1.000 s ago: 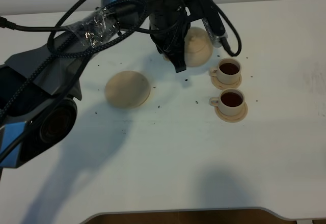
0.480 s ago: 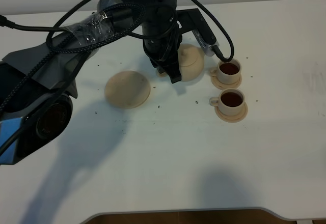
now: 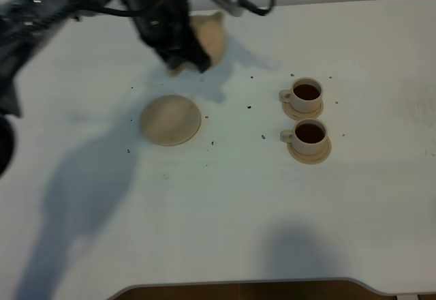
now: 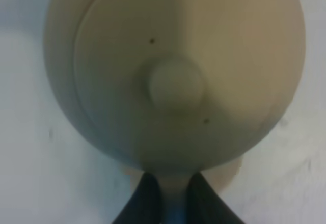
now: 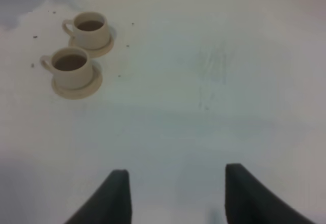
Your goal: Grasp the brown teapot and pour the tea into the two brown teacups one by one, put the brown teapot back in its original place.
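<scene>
Both teacups [image 3: 304,94] [image 3: 308,137] held dark tea on their saucers at about three o'clock. In the last second the left hand [image 3: 178,53] had swung the teapot [image 3: 208,33] away from the cups, toward eleven o'clock, beyond the bare wide saucer [image 3: 170,119]. It was pinching what looked like the pot's handle, though blur hid the contact. Pouring seemed done; setting the pot down on that saucer remained. The right hand [image 5: 175,196] hung spread and empty over the tabletop [image 3: 225,204].

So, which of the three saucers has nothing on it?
The large saucer, left of the cups. Both small saucers carry a teacup.
</scene>
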Robot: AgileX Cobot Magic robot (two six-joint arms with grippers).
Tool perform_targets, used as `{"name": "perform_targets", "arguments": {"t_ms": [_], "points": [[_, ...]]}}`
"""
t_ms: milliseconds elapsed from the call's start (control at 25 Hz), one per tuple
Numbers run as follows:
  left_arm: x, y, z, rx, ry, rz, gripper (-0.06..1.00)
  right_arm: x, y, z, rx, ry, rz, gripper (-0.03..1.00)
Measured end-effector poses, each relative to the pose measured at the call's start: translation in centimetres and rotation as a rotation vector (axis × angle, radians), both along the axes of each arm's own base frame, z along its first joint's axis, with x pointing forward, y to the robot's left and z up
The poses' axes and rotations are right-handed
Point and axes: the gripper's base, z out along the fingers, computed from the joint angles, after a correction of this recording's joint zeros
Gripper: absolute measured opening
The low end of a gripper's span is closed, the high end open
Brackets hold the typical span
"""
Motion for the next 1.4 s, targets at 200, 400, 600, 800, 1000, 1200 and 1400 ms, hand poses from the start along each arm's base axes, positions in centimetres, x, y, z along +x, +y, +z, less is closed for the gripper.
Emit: {"name": "perform_targets", "arguments": {"t_ms": [200,400,600,800,1000,1200,1400], "points": [[-1.8,3.4,-1.4,0.034,0.083,0.153,0.11,0.0,0.0,0.0,0.000,0.000,0.000,0.44],[-3.1,4.2,-3.9,0.061,0.147,0.222,0.11,0.0,0.0,0.0,0.000,0.000,0.000,0.44],[-3.3,4.1,-6.0,0.016,0.114,0.241,0.11,0.0,0.0,0.0,0.000,0.000,0.000,0.44],[-3.4,4.1,-7.3,-0.014,0.078,0.234,0.11,0.0,0.0,0.0,0.000,0.000,0.000,0.44],[-3.2,3.9,-7.5,-0.052,0.044,0.231,0.11,0.0,0.0,0.0,0.000,0.000,0.000,0.44],[-3.1,3.7,-7.7,-0.066,0.048,0.235,0.11,0.0,0.0,0.0,0.000,0.000,0.000,0.44],[-3.1,3.6,-8.5,-0.062,0.070,0.240,0.11,0.0,0.0,0.0,0.000,0.000,0.000,0.44]]}}
